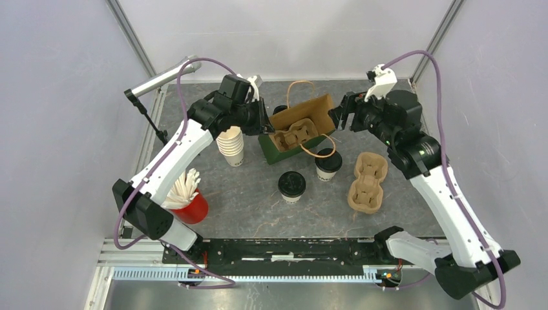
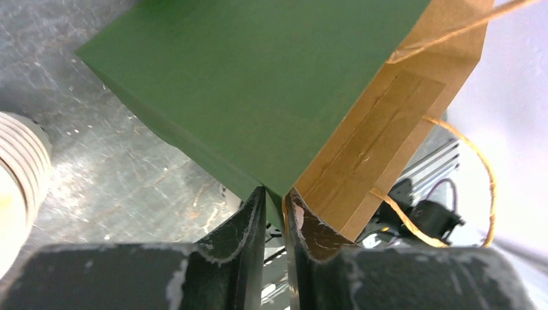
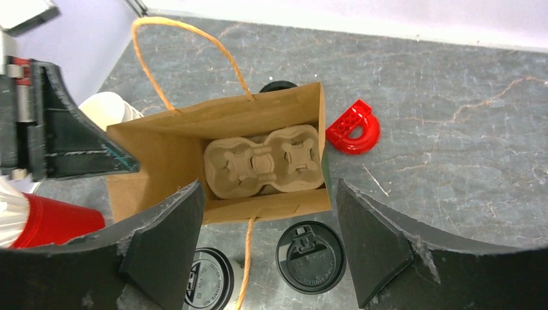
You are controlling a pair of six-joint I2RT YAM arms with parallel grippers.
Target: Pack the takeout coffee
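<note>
Two takeout coffee cups with black lids stand in front of the bag, one and the other under the bag's twine handle. The green and brown paper bag stands open with a pulp cup carrier inside. My left gripper is shut on the bag's left wall. My right gripper hangs open above the bag's right side, with nothing between its fingers.
A second pulp carrier lies to the right of the cups. A stack of lidless cups stands left of the bag. A red cup of white sticks is front left. A red plastic piece lies beside the bag, a black lid behind it.
</note>
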